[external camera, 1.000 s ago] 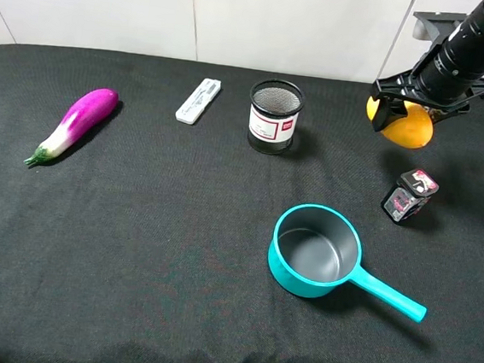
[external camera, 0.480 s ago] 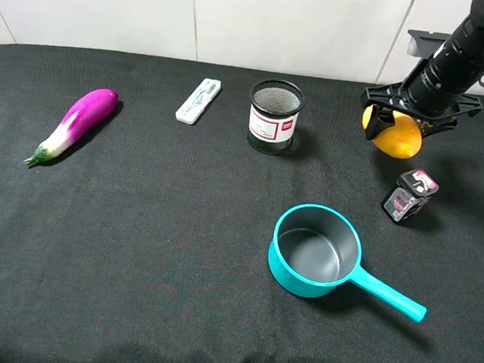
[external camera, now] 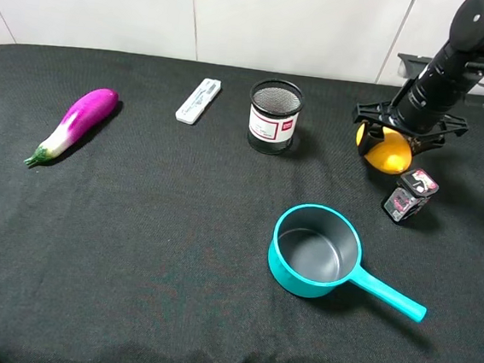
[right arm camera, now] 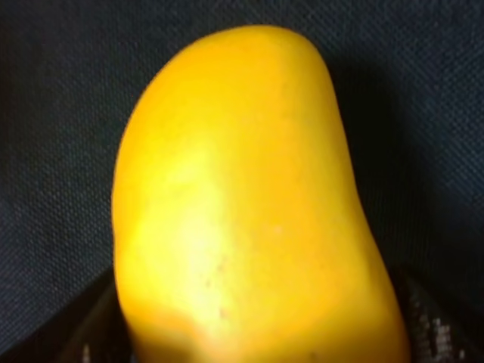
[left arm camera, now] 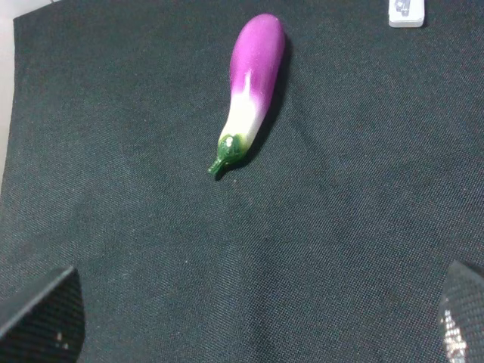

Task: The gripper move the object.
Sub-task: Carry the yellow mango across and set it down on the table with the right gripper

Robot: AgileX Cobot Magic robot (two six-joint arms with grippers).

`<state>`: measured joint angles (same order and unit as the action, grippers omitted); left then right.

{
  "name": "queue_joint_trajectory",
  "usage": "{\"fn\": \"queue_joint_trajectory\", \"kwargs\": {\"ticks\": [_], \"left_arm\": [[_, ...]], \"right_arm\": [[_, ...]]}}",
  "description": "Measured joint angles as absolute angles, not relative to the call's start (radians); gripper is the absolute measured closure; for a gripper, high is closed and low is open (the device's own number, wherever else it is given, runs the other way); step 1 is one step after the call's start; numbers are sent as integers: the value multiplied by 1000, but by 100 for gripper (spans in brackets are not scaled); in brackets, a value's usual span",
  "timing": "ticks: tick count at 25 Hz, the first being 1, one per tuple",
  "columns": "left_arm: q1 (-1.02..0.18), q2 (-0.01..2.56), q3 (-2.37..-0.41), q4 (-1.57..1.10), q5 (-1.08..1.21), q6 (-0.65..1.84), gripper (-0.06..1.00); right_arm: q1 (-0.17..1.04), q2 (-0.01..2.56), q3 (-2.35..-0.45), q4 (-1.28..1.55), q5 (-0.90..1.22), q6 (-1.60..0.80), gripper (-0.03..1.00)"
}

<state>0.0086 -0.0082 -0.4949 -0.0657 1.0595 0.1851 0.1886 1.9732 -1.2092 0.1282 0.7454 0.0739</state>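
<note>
The yellow-orange mango (external camera: pixel 387 153) is held in my right gripper (external camera: pixel 397 136) at the back right of the black table, low over the cloth or just touching it. The jaws are shut on its sides. In the right wrist view the mango (right arm camera: pixel 242 197) fills the frame, with a dark fingertip (right arm camera: pixel 442 325) at each lower corner. My left gripper (left arm camera: pixel 253 314) is open and empty, with its tips wide apart. It hovers over bare cloth near the purple-and-white eggplant (left arm camera: pixel 249 83).
A small black-and-pink box (external camera: pixel 410 195) lies just in front of the mango. A teal saucepan (external camera: pixel 314 250) sits at centre right. A mesh cup (external camera: pixel 275 116) and a white bar (external camera: pixel 198 100) are at the back. The eggplant (external camera: pixel 74 124) lies at the left.
My right gripper has come down and slightly left with the mango, from well above the table to just over the cloth. Nothing else has moved.
</note>
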Motion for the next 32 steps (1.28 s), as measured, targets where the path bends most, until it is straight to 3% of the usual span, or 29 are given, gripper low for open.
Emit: {"fn": "queue_joint_trajectory", "kwargs": {"ticks": [21,28,32], "left_arm": [[9,-8,-495,-66,1060,185,-5],[9,-8,-495,-66,1060,185,-5],[9,-8,-495,-66,1060,185,-5]], "right_arm": [[189,2012,-1199,150,729,79,47],[189,2012,-1199,153,728,79,30],[189,2012,-1199,153,728,79,28]]}}
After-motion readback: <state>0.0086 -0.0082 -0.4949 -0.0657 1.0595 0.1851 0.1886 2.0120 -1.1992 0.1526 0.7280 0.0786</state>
